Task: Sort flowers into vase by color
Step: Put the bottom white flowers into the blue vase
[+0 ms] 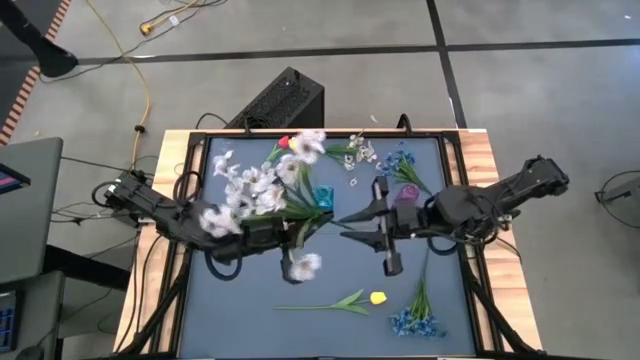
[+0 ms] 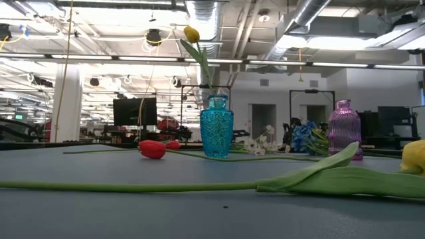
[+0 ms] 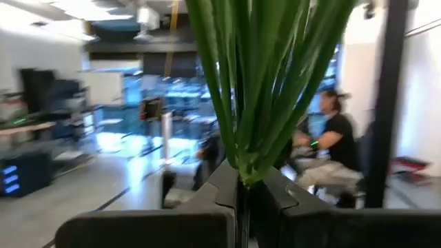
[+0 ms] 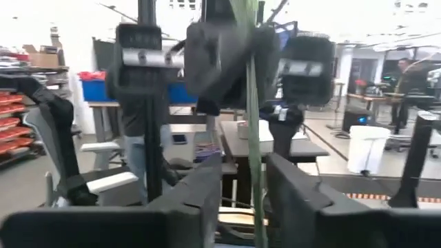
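A flower (image 2: 192, 34) stands in one vase (image 2: 217, 126); a second vase (image 2: 344, 127) stands to its right, a tulip (image 2: 153, 149) lies to its left.

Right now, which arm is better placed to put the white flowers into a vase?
Probably left: the left gripper is shut on the white flowers, their stems pinched between its fingers, near the blue vase. The right gripper is open beside them.

Grey concrete floor (image 1: 520, 90) around the blue-topped, wood-edged table (image 1: 240, 320). Black ribbed box (image 1: 283, 100) at the table's 12 o'clock, yellow cable (image 1: 128, 45) at 11. Open-plan room behind: white ceiling ducts (image 2: 206, 16), strip lights.
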You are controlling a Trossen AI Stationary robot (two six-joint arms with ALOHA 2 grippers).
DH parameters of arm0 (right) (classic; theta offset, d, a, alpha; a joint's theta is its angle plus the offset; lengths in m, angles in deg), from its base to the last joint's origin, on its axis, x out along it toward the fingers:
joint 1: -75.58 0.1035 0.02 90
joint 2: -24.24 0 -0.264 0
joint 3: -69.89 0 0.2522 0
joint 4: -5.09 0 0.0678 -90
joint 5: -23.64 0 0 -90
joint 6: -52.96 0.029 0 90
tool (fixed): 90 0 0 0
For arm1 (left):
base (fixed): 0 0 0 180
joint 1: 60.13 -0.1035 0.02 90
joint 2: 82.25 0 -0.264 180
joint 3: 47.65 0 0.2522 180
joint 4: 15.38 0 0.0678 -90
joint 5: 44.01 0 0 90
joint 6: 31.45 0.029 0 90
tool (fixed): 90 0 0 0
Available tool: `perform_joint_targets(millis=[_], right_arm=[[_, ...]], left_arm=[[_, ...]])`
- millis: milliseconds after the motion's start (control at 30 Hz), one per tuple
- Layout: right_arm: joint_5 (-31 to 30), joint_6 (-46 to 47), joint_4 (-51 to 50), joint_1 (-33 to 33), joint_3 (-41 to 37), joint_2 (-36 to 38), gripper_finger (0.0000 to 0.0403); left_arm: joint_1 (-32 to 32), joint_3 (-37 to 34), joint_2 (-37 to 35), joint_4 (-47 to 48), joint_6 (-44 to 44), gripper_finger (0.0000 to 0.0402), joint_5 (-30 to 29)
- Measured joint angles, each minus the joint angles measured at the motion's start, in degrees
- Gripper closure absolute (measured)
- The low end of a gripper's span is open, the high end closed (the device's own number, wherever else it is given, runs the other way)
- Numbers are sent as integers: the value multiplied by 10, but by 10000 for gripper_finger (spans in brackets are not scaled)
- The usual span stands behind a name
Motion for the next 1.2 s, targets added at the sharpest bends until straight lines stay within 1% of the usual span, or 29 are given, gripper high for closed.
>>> perform_joint_targets(millis=[100, 167, 267, 367, 433, 500, 600, 700, 767, 833, 933, 1067, 1100, 1200], right_arm=[[-29, 8, -45, 1, 0, 27, 215], [-39, 23, -103, 1, 1, 46, 187], [-39, 36, -209, 1, 1, 72, 152], [-38, 60, -301, 6, 1, 95, 135], [-37, 82, -349, 14, 1, 106, 133], [-49, 97, -390, 26, 0, 116, 133], [-111, 129, -433, 45, 0, 138, 133], [-177, 164, -454, 58, 0, 159, 133], [-205, 185, -462, 65, 0, 165, 133], [-233, 207, -474, 69, 0, 168, 133], [-288, 246, -486, 78, 0, 166, 133], [-362, 303, -489, 92, -11, 159, 133], [-374, 318, -492, 95, -18, 157, 133], [-387, 363, -492, 98, -32, 154, 133]], left_arm=[[-1, 0, 0, 13, -6, 400, -42], [-5, 0, 0, 30, -24, 400, -71], [-12, 0, 0, 85, -74, 401, -118], [-32, 0, 0, 170, -137, 401, -145], [-53, 0, 0, 235, -174, 401, -143], [-82, 0, 0, 294, -203, 401, -117], [-133, 0, 9, 348, -219, 401, -59], [-174, 0, 28, 372, -186, 401, -22], [-189, 0, 37, 382, -157, 401, 1], [-205, -2, 41, 377, -138, 401, 20], [-220, -41, 41, 345, -113, 401, 42], [-234, -121, 30, 254, -77, 401, 123], [-236, -138, 25, 232, -68, 401, 141], [-243, -167, 21, 199, -65, 401, 157]])
